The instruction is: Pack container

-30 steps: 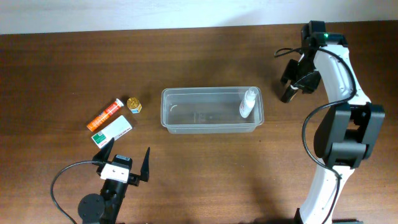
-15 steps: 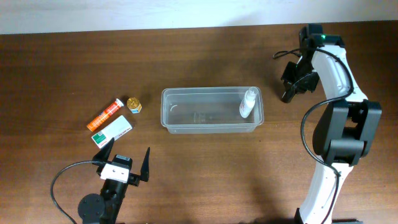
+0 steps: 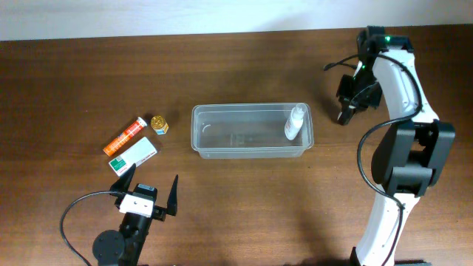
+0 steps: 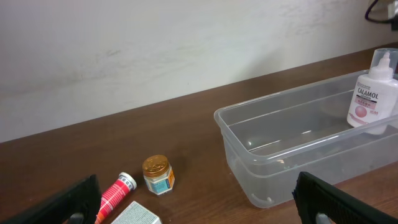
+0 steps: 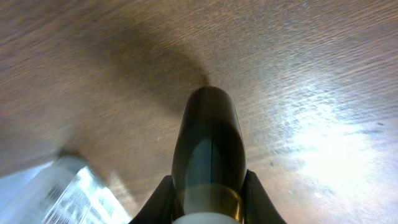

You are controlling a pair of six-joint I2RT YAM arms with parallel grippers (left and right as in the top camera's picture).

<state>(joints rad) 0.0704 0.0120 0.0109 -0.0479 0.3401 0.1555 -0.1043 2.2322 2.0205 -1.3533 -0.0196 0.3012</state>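
Observation:
The clear plastic container (image 3: 222, 133) lies mid-table with a white Calamol bottle (image 3: 294, 123) standing in its right end. Both show in the left wrist view, the container (image 4: 273, 109) and the bottle (image 4: 372, 94). My right gripper (image 3: 346, 109) is right of the container, shut on a dark brown bottle (image 5: 208, 134) with its jaws pressed on both sides (image 5: 208, 190). A blurred container corner (image 5: 59, 193) shows at lower left. My left gripper (image 3: 148, 193) is open and empty near the front edge, its fingertips (image 4: 74, 202) wide apart.
An orange tube (image 3: 124, 136), a small gold-lidded jar (image 3: 159, 124) and a white and green box (image 3: 133, 154) lie left of the container. They also show in the left wrist view: tube (image 4: 115, 193), jar (image 4: 157, 174), box (image 4: 134, 214).
My right wrist has turned and shifted slightly, and its gripper has closed on the dark bottle. The left arm and the items on the table have not moved.

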